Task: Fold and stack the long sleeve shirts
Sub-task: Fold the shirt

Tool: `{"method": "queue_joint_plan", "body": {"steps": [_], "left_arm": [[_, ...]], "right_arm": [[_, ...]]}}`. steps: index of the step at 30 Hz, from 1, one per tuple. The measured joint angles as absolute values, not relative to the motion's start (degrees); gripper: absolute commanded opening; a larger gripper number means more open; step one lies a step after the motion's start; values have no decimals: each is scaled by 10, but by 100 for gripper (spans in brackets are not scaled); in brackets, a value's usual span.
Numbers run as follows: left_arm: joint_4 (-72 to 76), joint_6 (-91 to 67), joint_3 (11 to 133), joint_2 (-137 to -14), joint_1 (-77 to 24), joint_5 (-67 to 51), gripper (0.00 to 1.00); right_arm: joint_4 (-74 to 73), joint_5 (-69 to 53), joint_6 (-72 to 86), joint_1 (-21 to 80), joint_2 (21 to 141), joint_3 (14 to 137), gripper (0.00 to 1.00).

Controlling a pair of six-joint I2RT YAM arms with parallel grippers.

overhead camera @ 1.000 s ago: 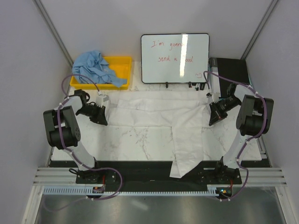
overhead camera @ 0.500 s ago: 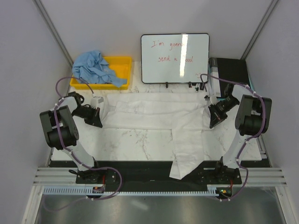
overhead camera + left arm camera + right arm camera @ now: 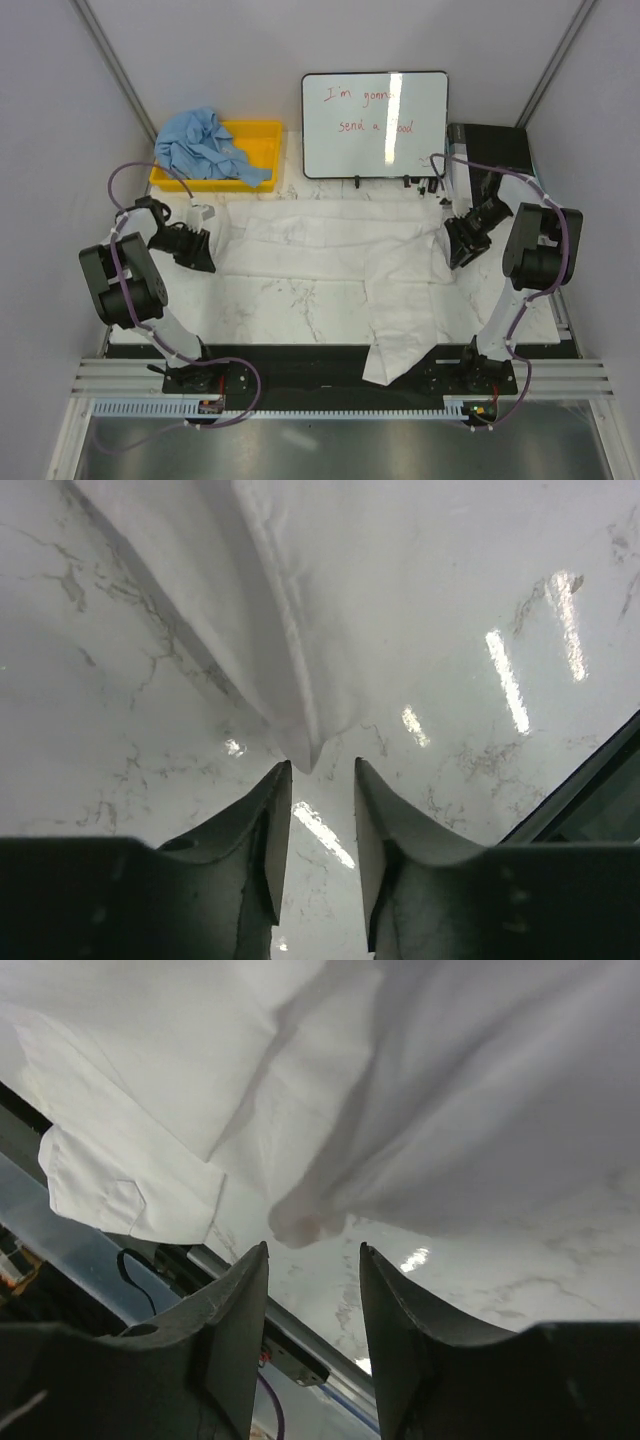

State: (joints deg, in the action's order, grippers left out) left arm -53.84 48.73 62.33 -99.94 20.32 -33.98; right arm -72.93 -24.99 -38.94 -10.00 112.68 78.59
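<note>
White shirt (image 3: 330,245): spread wider across the desk (image 3: 280,305) than a second ago, with the left end effector (image 3: 320,768) drawn outward and right end effector (image 3: 312,1250) still in place, fingers apart just off its corners, which probably leaves it flat for folding; blue shirt (image 3: 205,148) lies in the yellow bin (image 3: 262,130).

left pincer (image 3: 207,252) drawn outward, white shirt (image 3: 330,245) stretched

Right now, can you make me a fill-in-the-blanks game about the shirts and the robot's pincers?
The blue shirt is bunched in the ___ bin.
The white shirt lies spread on the marble ___.
The left pincer and the right pincer both have their jaws ___.
The writing on the whiteboard is ___.
Missing words: yellow, table, open, red.
</note>
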Motion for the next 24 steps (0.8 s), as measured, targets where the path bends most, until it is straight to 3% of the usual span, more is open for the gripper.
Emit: {"method": "queue_joint_plan", "body": {"steps": [1, 5, 11, 18, 24], "left_arm": [[-542, 493, 623, -988, 208, -349, 54], [-553, 504, 640, -925, 214, -390, 59], [-533, 511, 649, -878, 156, -427, 57], [-454, 477, 610, -907, 35, -398, 54], [-406, 461, 599, -971, 35, -338, 54]], "right_arm": [[-737, -249, -392, -110, 1127, 808, 51], [-745, -246, -397, -139, 1120, 888, 50], [-745, -261, -389, -130, 1122, 908, 40], [-689, -249, -366, -108, 1140, 847, 37], [-639, -217, -353, -107, 1169, 809, 35]]}}
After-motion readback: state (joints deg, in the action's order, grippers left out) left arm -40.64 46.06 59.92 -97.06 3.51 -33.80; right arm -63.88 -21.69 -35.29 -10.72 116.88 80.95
